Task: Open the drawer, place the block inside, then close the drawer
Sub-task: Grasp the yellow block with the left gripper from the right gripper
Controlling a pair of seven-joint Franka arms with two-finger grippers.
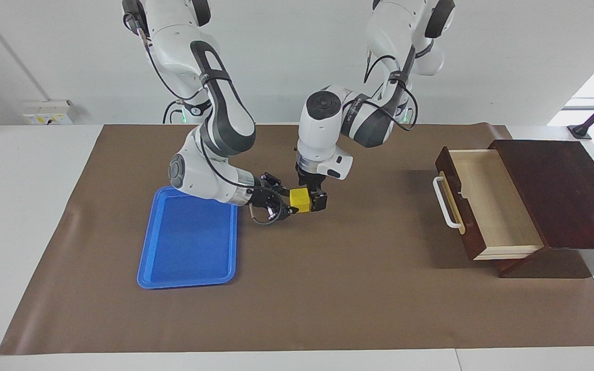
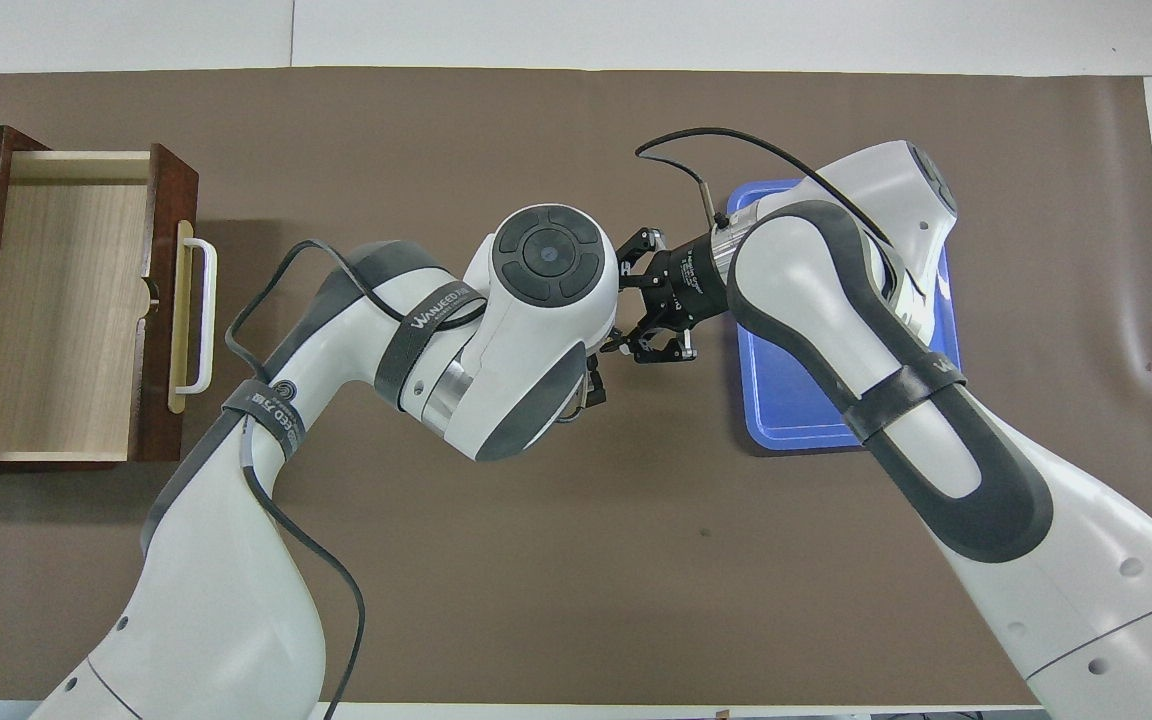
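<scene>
The yellow block (image 1: 300,200) is held above the brown mat, between the two grippers near the middle of the table. My right gripper (image 1: 287,202) reaches sideways from over the blue tray's edge and is shut on the block. My left gripper (image 1: 313,203) points straight down and is right against the block on the drawer's side. In the overhead view the left wrist hides the block, and the right gripper (image 2: 626,310) shows beside that wrist. The drawer (image 1: 488,206) stands pulled open at the left arm's end, its pale inside empty; it also shows in the overhead view (image 2: 66,300).
A flat blue tray (image 1: 188,242) lies empty on the mat toward the right arm's end, partly under the right arm in the overhead view (image 2: 796,400). The drawer's dark wooden box (image 1: 565,190) stands at the mat's edge. Its white handle (image 1: 444,203) faces the grippers.
</scene>
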